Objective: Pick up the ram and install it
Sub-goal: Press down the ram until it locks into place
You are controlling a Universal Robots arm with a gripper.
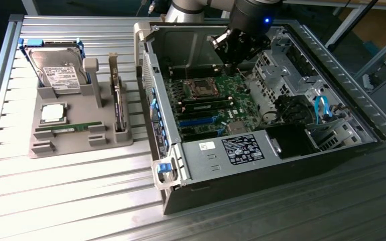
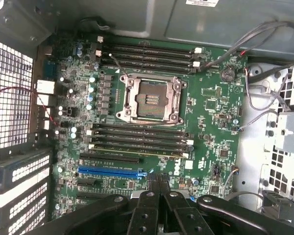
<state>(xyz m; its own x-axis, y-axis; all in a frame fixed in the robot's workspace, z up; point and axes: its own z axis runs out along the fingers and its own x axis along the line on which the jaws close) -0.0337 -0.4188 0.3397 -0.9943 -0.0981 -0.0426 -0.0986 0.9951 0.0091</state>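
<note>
Your tool (image 1: 236, 47) hangs pressed together, pinching nothing, over the open computer case (image 1: 260, 145), above the motherboard (image 2: 152, 122). The ram (image 1: 69, 128) lies well apart at nine o'clock, in the grey holder (image 1: 79, 145) on the table (image 1: 66, 201), just below the silver processor (image 1: 53, 112).

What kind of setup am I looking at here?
Likely a PC assembly test bench: an open computer case with its motherboard exposed sits on a slatted metal table, beside a grey parts holder carrying a hard drive, processor and the ram.
</note>
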